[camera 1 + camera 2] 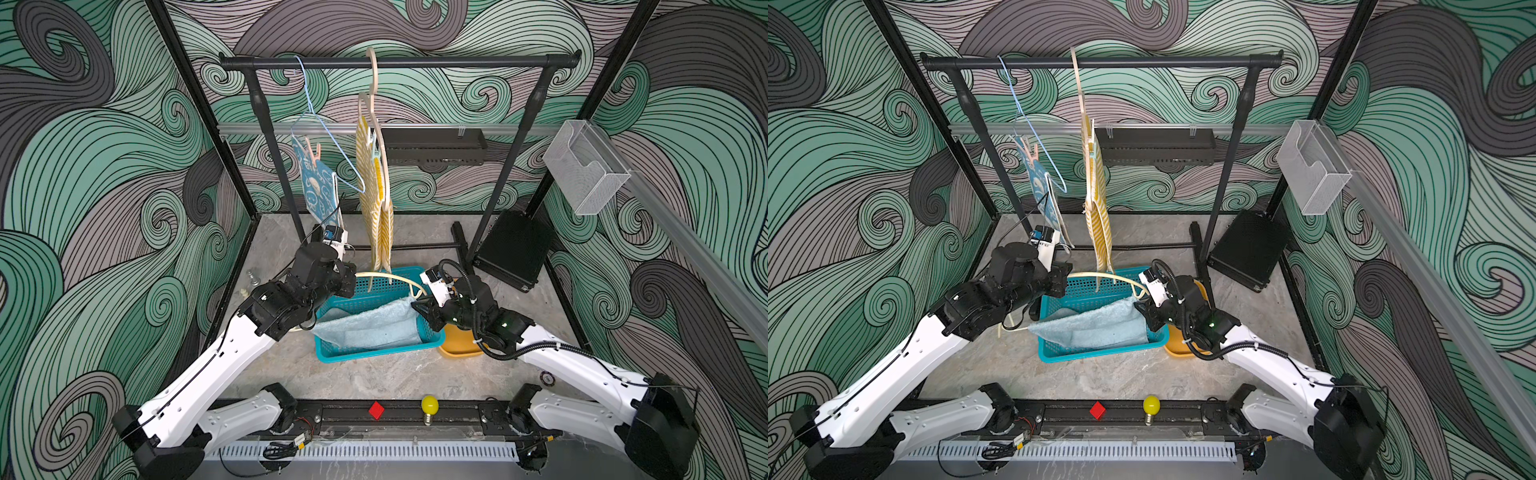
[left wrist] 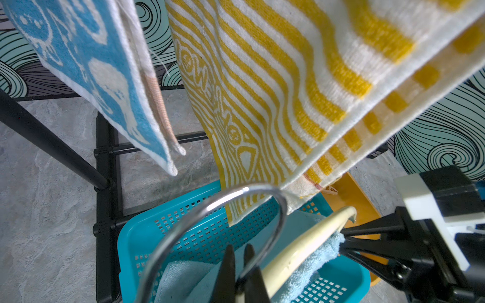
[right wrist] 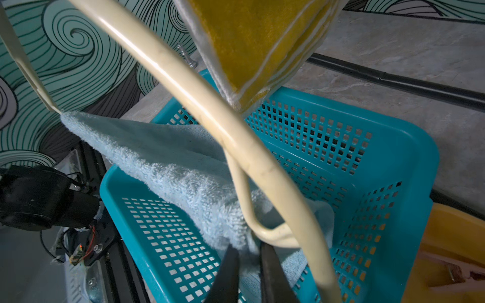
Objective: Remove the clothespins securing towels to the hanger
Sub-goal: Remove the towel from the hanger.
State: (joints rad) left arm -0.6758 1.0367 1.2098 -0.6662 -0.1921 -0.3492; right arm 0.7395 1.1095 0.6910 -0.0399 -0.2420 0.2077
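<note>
Right wrist: basket [image 3: 409,141] holds pale-blue towel [image 3: 183,178] — right hand [image 3: 248,248] pinching it, left hand [image 2: 238,249] gripping hanger hook [image 2: 236,194].

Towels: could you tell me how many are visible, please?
3: bunny towel and striped towel hang from the rail; pale-blue towel drapes over the teal basket.

Teal perforated basket [image 1: 374,352] mid-table on grey marbled top [image 1: 374,382]. Orange-yellow tub [image 1: 457,347] just right of it. Black rack [image 1: 415,62] stands behind, crossbar high. Black perforated case [image 1: 513,249] leans far right, beside rack's right leg. Silver-grey mesh holder [image 1: 586,166] on right wall rail; black slotted box [image 1: 432,145] on far wall. Near edge: red cube [image 1: 376,409] and yellow bulb [image 1: 429,405] (metal base pointing near) on black rail; white slotted duct [image 1: 374,451] nearer.
</note>
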